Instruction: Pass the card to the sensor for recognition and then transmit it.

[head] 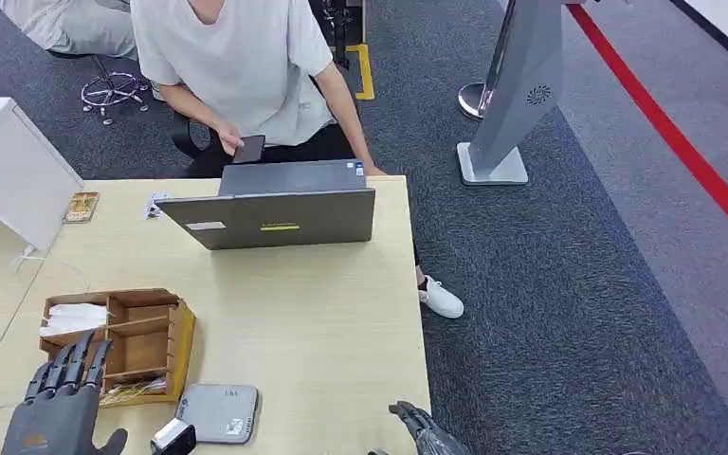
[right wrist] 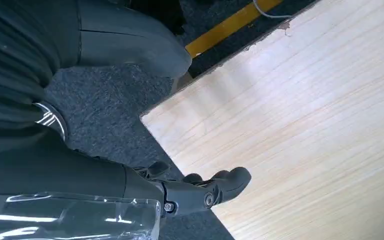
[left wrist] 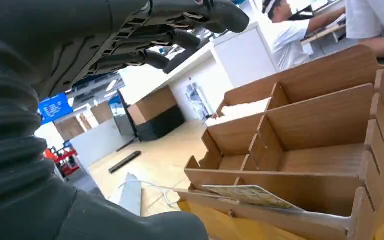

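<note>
Card (left wrist: 252,196) sits flat in the wooden organizer's (head: 156,327) nearest compartment, poking out over its front wall, untouched. Left hand (head: 57,408) hovers right beside that organizer, fingers (left wrist: 180,37) spread and released, holding nothing. Grey sensor box (head: 218,412) lies on the tabletop (head: 322,313) just to the organizer's other side, close to the near edge. Right hand (right wrist: 200,192) hangs at the tabletop's near corner, well apart from the organizer, fingers curled in, nothing in them. Beyond the organizer, an open laptop (head: 280,216), and a seated person (head: 237,66) holding a phone (head: 248,149).
</note>
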You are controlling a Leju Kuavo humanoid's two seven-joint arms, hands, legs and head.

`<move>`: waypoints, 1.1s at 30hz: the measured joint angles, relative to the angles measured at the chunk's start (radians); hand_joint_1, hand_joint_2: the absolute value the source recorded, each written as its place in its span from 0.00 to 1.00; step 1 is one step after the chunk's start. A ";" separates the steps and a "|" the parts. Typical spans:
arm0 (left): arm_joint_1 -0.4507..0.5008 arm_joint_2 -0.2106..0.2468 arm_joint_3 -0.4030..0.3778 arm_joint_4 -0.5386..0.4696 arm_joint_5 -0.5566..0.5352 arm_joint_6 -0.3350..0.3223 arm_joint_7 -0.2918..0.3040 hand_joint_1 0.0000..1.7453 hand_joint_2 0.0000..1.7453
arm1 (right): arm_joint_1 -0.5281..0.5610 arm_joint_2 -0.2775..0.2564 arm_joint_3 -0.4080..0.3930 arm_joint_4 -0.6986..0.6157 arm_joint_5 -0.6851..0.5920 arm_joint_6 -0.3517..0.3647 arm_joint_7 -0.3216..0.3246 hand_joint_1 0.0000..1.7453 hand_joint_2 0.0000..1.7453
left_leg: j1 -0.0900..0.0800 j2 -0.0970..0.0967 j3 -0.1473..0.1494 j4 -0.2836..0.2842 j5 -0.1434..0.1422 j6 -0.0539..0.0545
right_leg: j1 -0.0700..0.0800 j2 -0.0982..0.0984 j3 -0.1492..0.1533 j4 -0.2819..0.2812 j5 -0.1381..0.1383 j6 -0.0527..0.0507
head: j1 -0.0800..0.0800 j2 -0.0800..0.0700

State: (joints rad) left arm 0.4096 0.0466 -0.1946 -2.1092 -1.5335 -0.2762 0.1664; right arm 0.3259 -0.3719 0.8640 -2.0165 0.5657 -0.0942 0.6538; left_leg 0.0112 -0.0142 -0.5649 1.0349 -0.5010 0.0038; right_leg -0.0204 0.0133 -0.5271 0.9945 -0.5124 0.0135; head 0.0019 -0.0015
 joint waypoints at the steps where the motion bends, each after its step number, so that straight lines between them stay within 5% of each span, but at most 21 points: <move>1: 0.000 0.000 0.000 0.000 0.000 0.000 0.000 0.00 1.00 | 0.000 0.000 0.000 0.000 0.000 0.000 0.000 0.00 1.00 | 0.000 0.000 0.000 0.000 0.000 0.000 | 0.000 0.000 0.000 0.000 0.000 0.000 | 0.000 0.000; 11: -0.009 -0.031 0.013 0.018 -0.001 0.000 -0.002 0.00 1.00 | 0.000 0.000 -0.001 0.000 0.000 0.009 0.000 0.00 1.00 | 0.000 0.000 0.000 0.000 0.000 0.000 | 0.000 0.000 0.000 0.000 0.000 0.000 | 0.000 0.000; 14: -0.051 -0.046 0.013 0.059 -0.001 -0.011 0.073 0.00 1.00 | -0.003 0.001 -0.003 0.000 -0.004 0.024 0.000 0.00 1.00 | 0.000 0.000 0.000 0.000 0.000 -0.001 | 0.000 0.000 0.000 0.000 0.000 0.000 | 0.000 0.000; 18: -0.073 -0.049 0.013 0.086 -0.001 -0.030 0.096 0.00 1.00 | 0.006 0.012 -0.015 -0.001 0.013 0.070 0.000 0.00 1.00 | 0.000 0.000 0.001 0.000 0.000 -0.001 | 0.000 0.000 -0.002 0.000 0.000 0.000 | 0.000 0.000; 20: -0.070 -0.050 0.015 0.089 -0.001 -0.030 0.103 0.00 1.00 | 0.066 0.060 -0.067 -0.001 0.051 0.121 -0.003 0.00 1.00 | 0.000 -0.003 0.000 0.000 0.000 -0.001 | 0.000 -0.003 -0.002 0.000 -0.001 0.000 | 0.000 0.000; 22: -0.043 -0.055 0.039 0.088 -0.001 -0.024 0.077 0.00 1.00 | 0.160 0.177 -0.219 0.048 0.180 0.218 -0.096 0.00 1.00 | 0.002 -0.004 0.000 -0.002 0.000 -0.001 | 0.002 -0.004 0.001 0.000 -0.002 -0.001 | 0.001 0.000; 23: -0.029 -0.058 0.057 0.088 -0.001 -0.022 0.059 0.00 1.00 | 0.180 0.226 -0.303 0.114 0.252 0.253 -0.192 0.00 1.00 | 0.002 -0.002 0.000 -0.002 0.000 -0.002 | 0.002 -0.003 0.000 0.000 -0.001 -0.002 | 0.001 0.000; 26: -0.010 -0.068 0.098 0.076 -0.001 -0.018 0.032 0.00 1.00 | 0.166 0.347 -0.613 0.379 0.506 0.257 -0.621 0.00 1.00 | 0.003 -0.002 0.002 -0.004 0.000 -0.002 | 0.003 -0.002 0.002 -0.002 -0.001 -0.002 | -0.005 0.000; 27: -0.009 -0.069 0.103 0.075 -0.001 -0.018 0.029 0.00 1.00 | 0.128 0.381 -0.722 0.464 0.595 0.256 -0.692 0.00 1.00 | 0.003 -0.002 0.004 -0.004 -0.001 -0.003 | 0.003 -0.003 0.002 -0.003 -0.002 -0.003 | -0.005 0.000; 29: -0.006 -0.075 0.112 0.073 -0.001 -0.018 0.028 0.00 1.00 | 0.075 0.438 -0.970 0.654 0.761 0.246 -0.777 0.00 1.00 | 0.002 -0.013 0.005 -0.003 0.000 -0.002 | 0.000 -0.011 0.006 -0.004 -0.007 0.001 | -0.005 0.000; 33: 0.006 -0.081 0.122 0.072 -0.001 -0.027 0.043 0.00 1.00 | 0.033 0.506 -1.236 0.849 0.864 0.235 -0.847 0.00 1.00 | 0.000 -0.016 -0.002 -0.003 0.003 0.000 | -0.001 -0.017 0.003 -0.003 0.000 -0.001 | 0.007 0.000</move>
State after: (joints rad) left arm 0.4158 -0.0347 -0.0725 -2.0375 -1.5347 -0.3029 0.2091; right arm 0.3589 0.1340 -0.3721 -1.1679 1.4302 0.1412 -0.1934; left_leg 0.0108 -0.0305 -0.5666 1.0322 -0.4975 0.0040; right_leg -0.0215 -0.0039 -0.5244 0.9913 -0.5124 0.0128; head 0.0088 -0.0015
